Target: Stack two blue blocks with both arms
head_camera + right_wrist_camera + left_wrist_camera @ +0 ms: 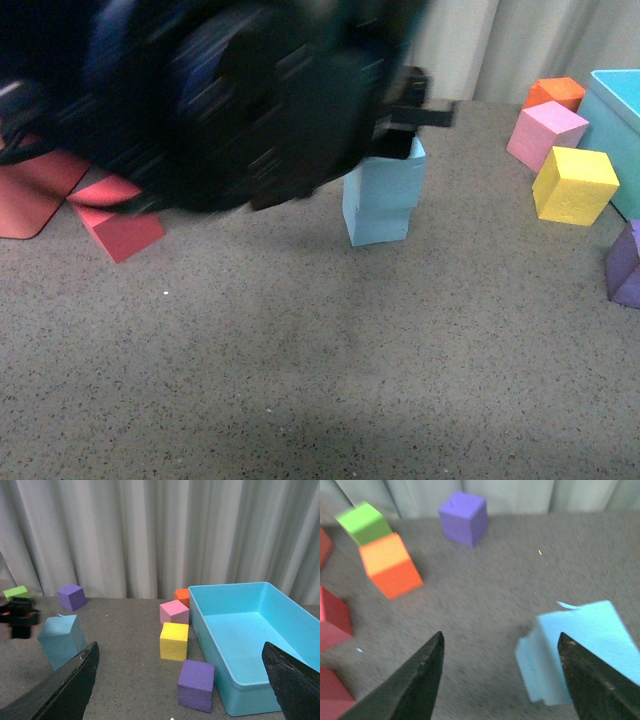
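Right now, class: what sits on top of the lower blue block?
The upper blue block sits on the lower blue block, slightly skewed. The blurred left arm covers the stack's top, so nothing more shows there.

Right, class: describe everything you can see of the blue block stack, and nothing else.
The blue block stack is two light sky-blue foam-like cubes, matte, one on top of the other. It stands upright on the grey speckled table, the upper cube turned slightly off the lower, so the edges do not line up. In the front view a blurred black arm overlaps its top; whether they touch cannot be told. In the left wrist view the open left gripper is beside it, one finger overlapping its edge. The right gripper is open and holds nothing.
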You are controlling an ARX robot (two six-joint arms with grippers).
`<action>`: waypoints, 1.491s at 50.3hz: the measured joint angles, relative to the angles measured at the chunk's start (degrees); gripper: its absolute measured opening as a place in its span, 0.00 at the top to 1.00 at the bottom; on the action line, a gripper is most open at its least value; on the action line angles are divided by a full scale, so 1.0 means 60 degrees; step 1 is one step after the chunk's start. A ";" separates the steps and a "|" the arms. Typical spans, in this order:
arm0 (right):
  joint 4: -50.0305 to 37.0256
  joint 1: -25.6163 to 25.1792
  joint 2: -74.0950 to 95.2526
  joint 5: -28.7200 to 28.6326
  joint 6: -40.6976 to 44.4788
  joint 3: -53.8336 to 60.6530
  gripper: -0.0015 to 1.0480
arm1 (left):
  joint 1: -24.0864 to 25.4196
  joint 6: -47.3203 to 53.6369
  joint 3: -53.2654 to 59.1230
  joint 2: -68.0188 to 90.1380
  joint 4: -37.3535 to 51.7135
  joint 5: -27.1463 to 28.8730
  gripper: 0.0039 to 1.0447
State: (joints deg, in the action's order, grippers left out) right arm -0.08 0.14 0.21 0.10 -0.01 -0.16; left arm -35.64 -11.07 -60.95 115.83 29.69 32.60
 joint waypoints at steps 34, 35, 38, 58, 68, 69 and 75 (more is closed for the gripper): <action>0.0000 0.0000 0.0000 -0.0029 0.0000 0.0000 0.09 | 0.3734 0.1756 0.8546 -0.7005 0.5595 -0.3289 0.97; 0.0000 0.0000 0.0000 -0.0036 0.0000 0.0000 0.09 | 0.3814 0.1756 0.8637 -0.7165 0.5515 -0.3333 0.97; 0.0000 0.0000 0.0000 -0.0033 0.0004 0.0000 0.09 | 0.4062 0.1759 0.8918 -0.7748 0.5206 -0.3548 0.97; 0.0000 0.0000 0.0000 -0.0029 0.0000 0.0000 0.09 | 0.5002 0.1767 0.9843 -1.1023 0.2889 -0.4492 0.97; 0.0000 0.0000 0.0000 -0.0025 0.0004 0.0000 0.09 | 0.5898 0.1774 0.9967 -1.2684 0.1490 -0.5373 0.97; 0.0000 0.0000 0.0000 -0.0025 0.0004 -0.0004 0.09 | 0.5898 0.1774 0.9967 -1.2826 0.1362 -0.5395 0.97; 0.0000 0.0000 0.0000 -0.0029 0.0004 0.0000 0.09 | 0.5905 0.1774 0.9970 -1.3482 0.0750 -0.5402 0.97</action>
State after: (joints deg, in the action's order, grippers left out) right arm -0.08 0.14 0.21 -0.08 0.01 -0.16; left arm -0.21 -0.43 -1.13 34.94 34.20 0.19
